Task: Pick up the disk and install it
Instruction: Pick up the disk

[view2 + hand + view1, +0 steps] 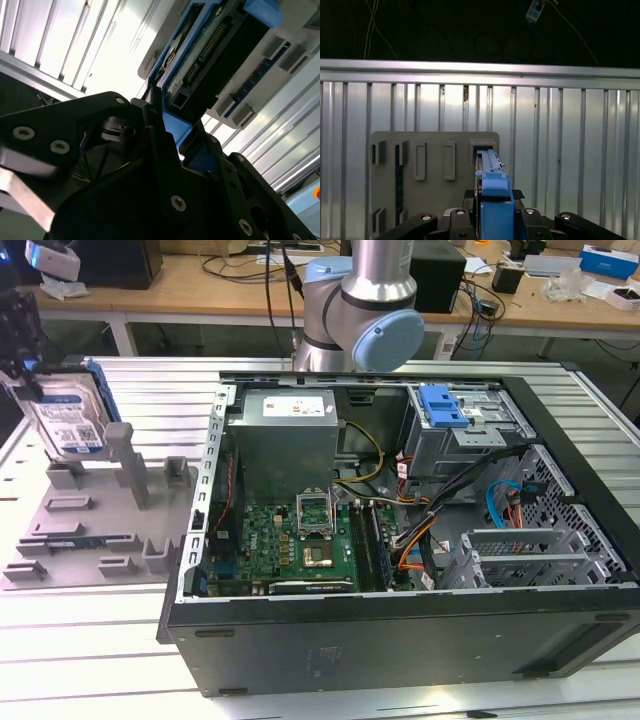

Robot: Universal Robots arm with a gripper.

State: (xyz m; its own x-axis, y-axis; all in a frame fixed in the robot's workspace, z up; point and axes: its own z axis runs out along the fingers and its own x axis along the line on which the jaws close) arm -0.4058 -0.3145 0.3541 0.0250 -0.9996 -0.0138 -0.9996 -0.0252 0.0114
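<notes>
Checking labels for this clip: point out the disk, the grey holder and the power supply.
disk (65,425), exterior view, its label.
grey holder (105,515), exterior view, bare base plate.
power supply (285,450), exterior view, grey side.

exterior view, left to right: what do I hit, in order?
disk → grey power-supply box → blue latch → blue cable

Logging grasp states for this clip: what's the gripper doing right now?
The gripper is shut on the disk.
</notes>
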